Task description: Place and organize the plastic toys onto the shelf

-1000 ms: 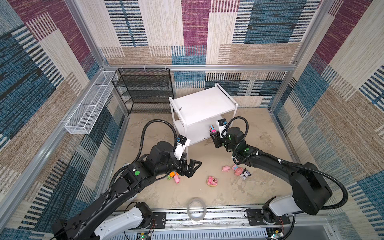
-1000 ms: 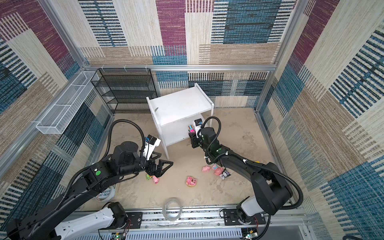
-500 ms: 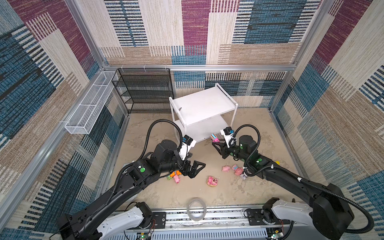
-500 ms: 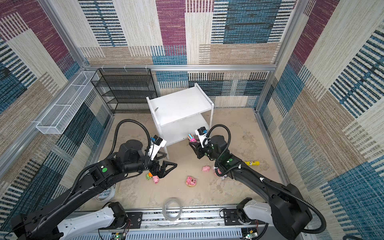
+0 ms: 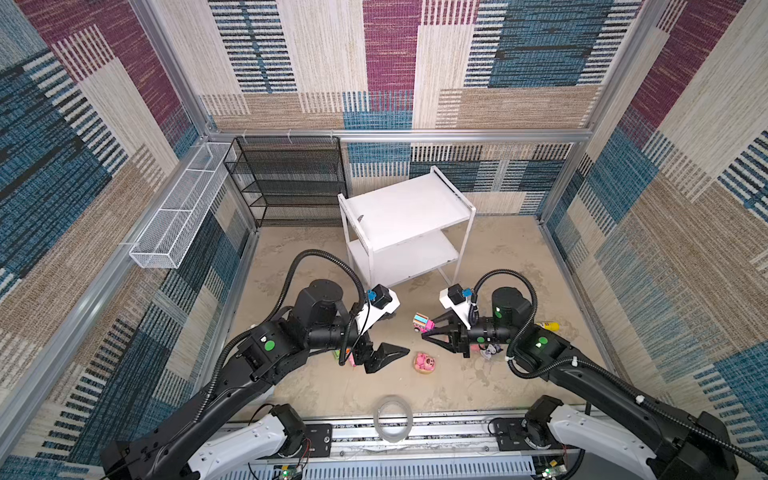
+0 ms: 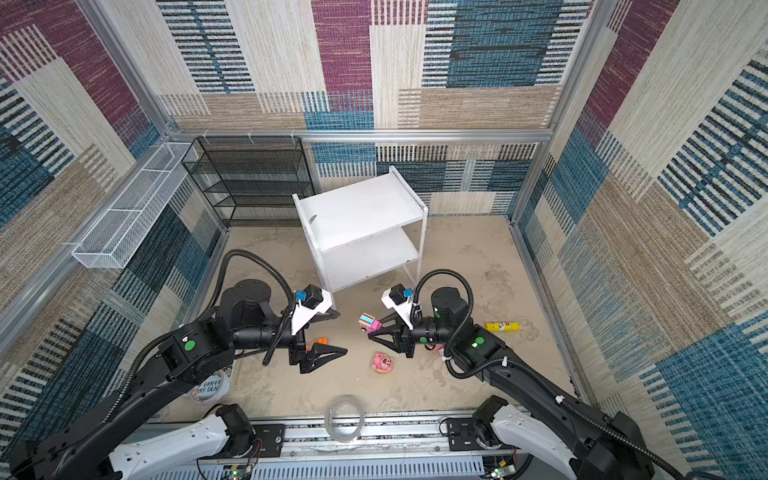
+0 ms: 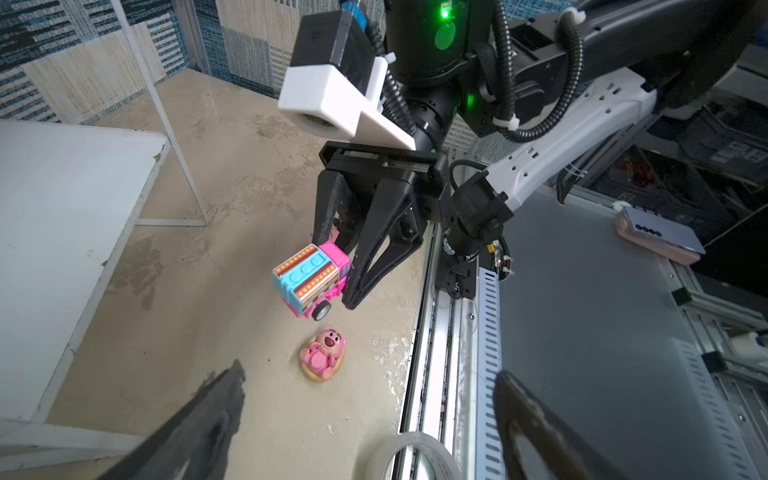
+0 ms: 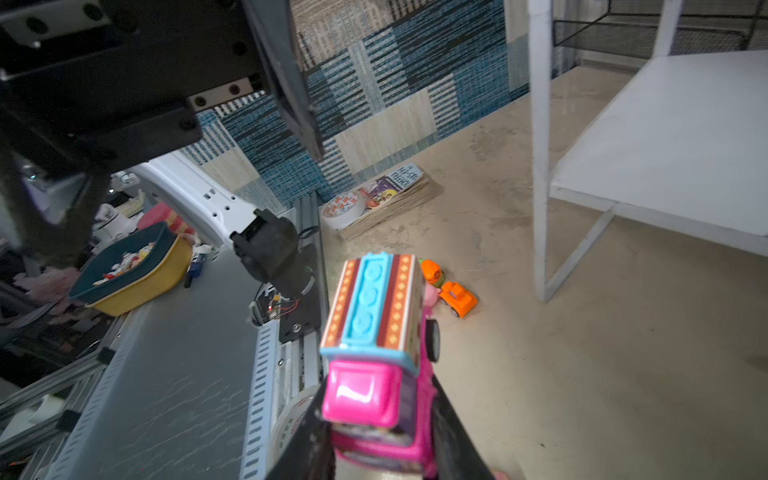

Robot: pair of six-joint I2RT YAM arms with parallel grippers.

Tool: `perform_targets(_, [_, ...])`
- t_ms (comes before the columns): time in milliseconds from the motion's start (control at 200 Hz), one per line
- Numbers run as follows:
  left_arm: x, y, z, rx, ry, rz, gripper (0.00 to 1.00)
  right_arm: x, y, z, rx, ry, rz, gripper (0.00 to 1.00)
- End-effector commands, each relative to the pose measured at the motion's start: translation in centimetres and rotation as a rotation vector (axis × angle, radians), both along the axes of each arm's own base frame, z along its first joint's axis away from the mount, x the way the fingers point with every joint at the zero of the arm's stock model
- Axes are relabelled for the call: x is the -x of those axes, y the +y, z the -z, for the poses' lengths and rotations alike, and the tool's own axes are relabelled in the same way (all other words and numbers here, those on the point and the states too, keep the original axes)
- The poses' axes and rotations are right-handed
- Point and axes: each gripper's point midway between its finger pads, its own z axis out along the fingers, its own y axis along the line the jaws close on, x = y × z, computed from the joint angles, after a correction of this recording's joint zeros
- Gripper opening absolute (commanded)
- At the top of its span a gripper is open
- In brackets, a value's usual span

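black mesh rack (image 5: 286, 183) stands beside white wire basket (image 5: 178, 216)

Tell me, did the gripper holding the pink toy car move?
Yes. The right gripper, shut on the pink toy car, has backed away from the white shelf, toward the near edge of the floor.

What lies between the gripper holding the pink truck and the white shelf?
Only bare, stained floor lies between the right gripper, shut on the pink truck, and the shelf; the left wrist view shows this stretch plainly.
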Motion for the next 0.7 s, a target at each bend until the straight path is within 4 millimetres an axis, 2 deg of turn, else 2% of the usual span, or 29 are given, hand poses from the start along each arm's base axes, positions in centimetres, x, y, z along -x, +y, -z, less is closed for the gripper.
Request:
perform_targets(0, [2.3,0.1,0.8,-0.022,-0.055,0.157,0.94,2.4,0.4,-0.3,0.001,0.02,-0.113,0.3])
perform_targets(115, [3.2,-0.2,0.3,0.003,-0.059,0.22,0.93,3.7,0.9,-0.4,0.0,0.035,-0.187,0.3])
perform_targets(311, [4.3,-0.6,-0.4,0.034,-0.056,0.3,0.86,5.3,1.7,-0.6,-0.003,0.028,-0.273,0.3])
perform_targets(441, [4.4,-0.9,-0.2,0.035,-0.043,0.32,0.8,5.8,2.0,-1.3,-0.018,0.011,-0.303,0.3])
perform_targets(696, [3.8,-1.3,0.9,0.004,-0.016,0.309,0.78,6.1,2.6,-1.7,-0.012,0.002,-0.319,0.3])
